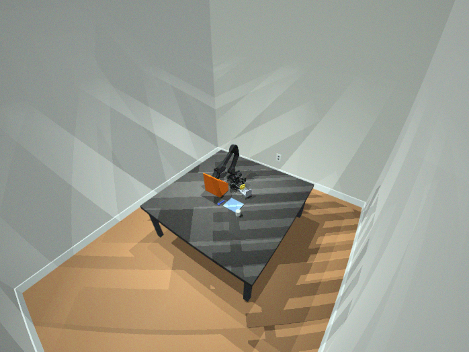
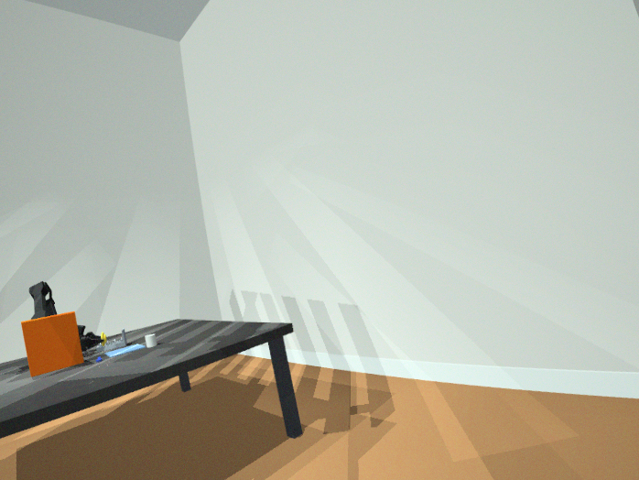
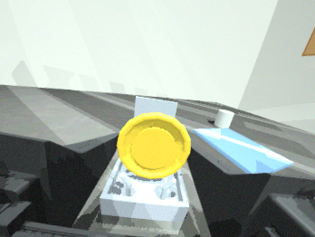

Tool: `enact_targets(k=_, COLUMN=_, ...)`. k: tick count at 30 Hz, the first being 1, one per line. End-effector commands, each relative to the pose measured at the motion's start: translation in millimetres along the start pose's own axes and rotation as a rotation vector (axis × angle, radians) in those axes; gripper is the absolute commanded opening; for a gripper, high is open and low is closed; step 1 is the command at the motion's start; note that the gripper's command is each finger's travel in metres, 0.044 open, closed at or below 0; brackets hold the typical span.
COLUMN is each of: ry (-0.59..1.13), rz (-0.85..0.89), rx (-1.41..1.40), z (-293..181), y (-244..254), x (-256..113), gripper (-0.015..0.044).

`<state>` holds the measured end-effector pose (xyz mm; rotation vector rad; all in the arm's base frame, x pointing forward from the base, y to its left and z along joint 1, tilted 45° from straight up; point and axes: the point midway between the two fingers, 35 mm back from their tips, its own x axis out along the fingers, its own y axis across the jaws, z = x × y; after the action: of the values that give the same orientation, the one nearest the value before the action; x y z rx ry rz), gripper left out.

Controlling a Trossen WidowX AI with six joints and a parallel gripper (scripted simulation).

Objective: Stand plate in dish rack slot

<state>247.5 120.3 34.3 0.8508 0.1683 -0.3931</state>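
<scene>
The yellow plate stands upright, face toward the wrist camera, over the dish rack. My gripper is shut on the plate, one finger at each side of its rim. The white-grey dish rack lies beyond and below the fingers, with its tall end panel behind the plate. Its rails show below the plate's lower edge in the wrist view. Whether the lower edge sits between rails or above them I cannot tell.
An orange panel stands beside the arm. A light blue mat, a white cup and a small blue object lie near the rack on the dark table.
</scene>
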Motion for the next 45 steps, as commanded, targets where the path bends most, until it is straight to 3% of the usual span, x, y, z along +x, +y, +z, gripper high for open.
enact_targets(k=1, ry=0.001, rz=0.001, rx=-0.002, z=1, y=0, x=0, gripper=0.0000)
enact_targets(k=7, ry=0.001, rz=0.001, rx=-0.002, z=1, y=0, x=0, gripper=0.0000)
enact_targets(k=22, ry=-0.001, rz=0.001, rx=0.003, z=1, y=1, x=0, gripper=0.0394)
enact_targets(k=29, ry=0.000, rz=-0.001, rx=0.003, z=5, y=3, x=0, gripper=0.0400)
enact_targets(k=45, ry=-0.011, rz=-0.008, rx=-0.034, z=112, y=21, x=-6, gripper=0.0400)
